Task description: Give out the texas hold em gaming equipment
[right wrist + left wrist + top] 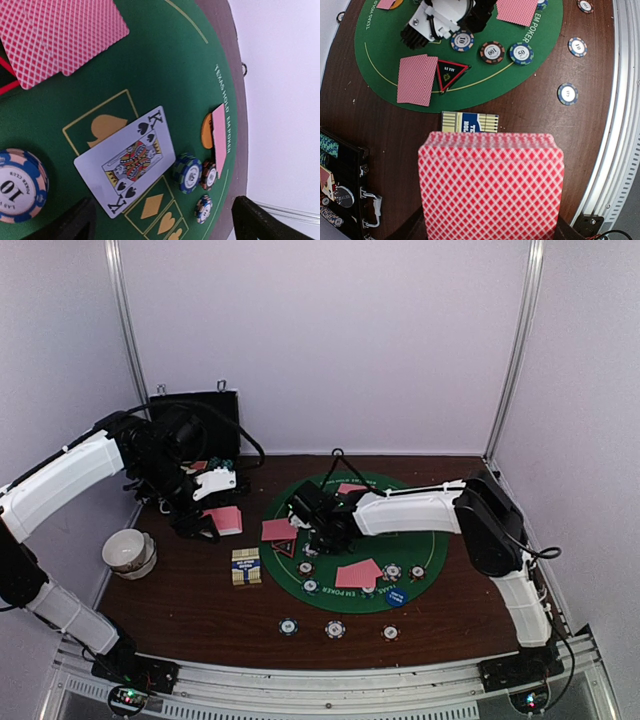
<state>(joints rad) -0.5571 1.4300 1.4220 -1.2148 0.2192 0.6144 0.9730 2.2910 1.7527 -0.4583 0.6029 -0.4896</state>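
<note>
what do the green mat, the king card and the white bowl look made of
Green mat: likely felt or printed cloth, matte, no glare. King of spades: thin coated paper or plastic, smooth, lies flat. White bowl: perhaps glazed ceramic, thick pale wall; plastic possible.

Chips (391,571) crowd mat (425,548), front-left wood (190,615) seemingly open

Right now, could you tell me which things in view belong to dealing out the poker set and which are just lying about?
Belonging to the job: held card deck, face-up king of spades, face-down cards, poker chips, triangle marker, blue disc, black case.
Just lying about: white bowl.
</note>
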